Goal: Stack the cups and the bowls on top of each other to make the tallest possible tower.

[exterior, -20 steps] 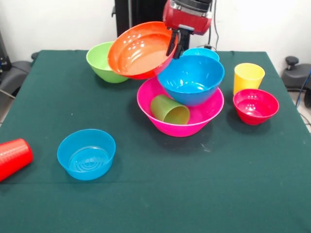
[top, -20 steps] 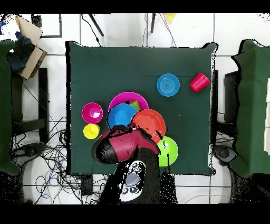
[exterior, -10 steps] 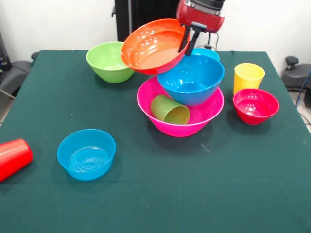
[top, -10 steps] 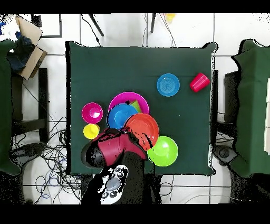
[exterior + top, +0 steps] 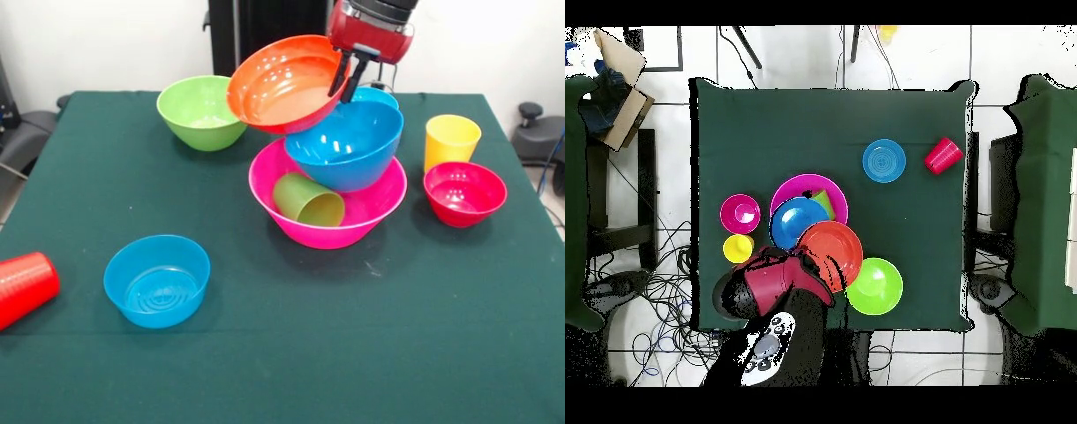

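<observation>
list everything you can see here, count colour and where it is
table: one, dark green cloth top
pink bowl: one, middle of the table
large blue bowl: one, tilted inside the pink bowl
green cup: one, on its side inside the pink bowl
orange bowl: one, tilted in the air over the blue bowl's rim
lime green bowl: one, upright
small bowls: three, blue, magenta-red, cyan partly hidden behind the pile
yellow cup: one, upright beside the magenta-red bowl
red cup: one, on its side at the table's edge
end effector: one, red and black, shut on the orange bowl's rim
</observation>
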Controlling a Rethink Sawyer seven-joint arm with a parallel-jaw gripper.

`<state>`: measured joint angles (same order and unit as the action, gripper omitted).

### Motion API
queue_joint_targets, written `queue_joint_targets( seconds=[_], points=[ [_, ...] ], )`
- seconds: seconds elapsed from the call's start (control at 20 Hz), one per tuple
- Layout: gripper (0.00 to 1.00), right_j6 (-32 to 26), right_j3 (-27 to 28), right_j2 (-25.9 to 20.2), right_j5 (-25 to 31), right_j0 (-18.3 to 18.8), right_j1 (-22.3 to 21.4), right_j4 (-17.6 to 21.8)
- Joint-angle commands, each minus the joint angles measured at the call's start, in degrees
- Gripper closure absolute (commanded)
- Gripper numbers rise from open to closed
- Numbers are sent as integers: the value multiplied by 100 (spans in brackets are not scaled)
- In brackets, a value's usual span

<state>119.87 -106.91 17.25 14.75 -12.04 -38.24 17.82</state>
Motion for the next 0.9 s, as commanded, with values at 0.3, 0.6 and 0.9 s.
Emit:
queue_joint_targets(
  seconds=[0.3,0.6,0.9],
  points=[
    [100,929,202,-214,-157,-113,182,-367],
    [100,785,281,-238,204,-141,23,-516],
    [100,396,279,-442,824,-1,-559,-643]
  ],
)
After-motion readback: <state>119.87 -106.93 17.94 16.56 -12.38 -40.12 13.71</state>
